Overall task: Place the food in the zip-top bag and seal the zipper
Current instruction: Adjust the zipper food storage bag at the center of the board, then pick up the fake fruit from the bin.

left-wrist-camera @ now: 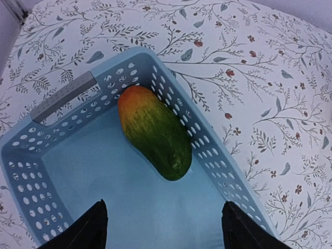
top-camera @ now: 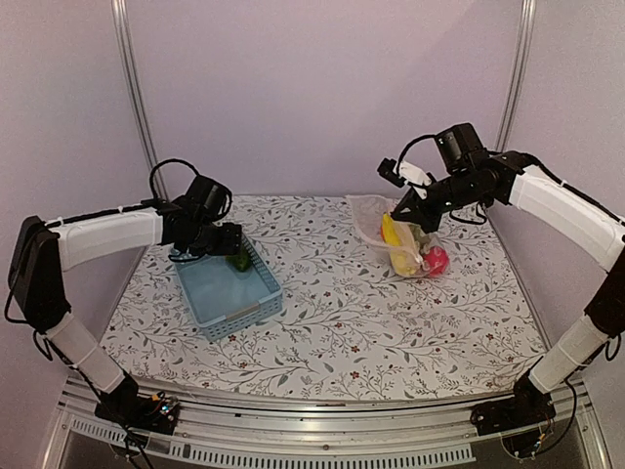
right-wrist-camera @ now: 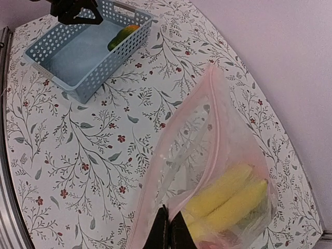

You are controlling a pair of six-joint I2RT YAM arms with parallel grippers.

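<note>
The orange-green mango (left-wrist-camera: pixel 154 132) lies alone in the light blue basket (left-wrist-camera: pixel 62 96), against its far wall; it also shows in the top view (top-camera: pixel 238 261). My left gripper (left-wrist-camera: pixel 163 228) hangs open high above the basket floor, short of the mango. My right gripper (right-wrist-camera: pixel 170 231) is shut on the mouth edge of the clear zip-top bag (right-wrist-camera: pixel 207 155) and holds it up at the right (top-camera: pixel 405 234). Its pinkish zipper (right-wrist-camera: pixel 213 111) runs up from my fingers, mouth gaping. A yellow banana (right-wrist-camera: pixel 228 199) and a pinkish-red ball (top-camera: pixel 436 261) are inside.
The flowered table cover (top-camera: pixel 342 313) spans the table between basket and bag. Pale walls and metal posts (top-camera: pixel 135 88) close the back and sides. The table's near edge has a metal rail (top-camera: pixel 322 430).
</note>
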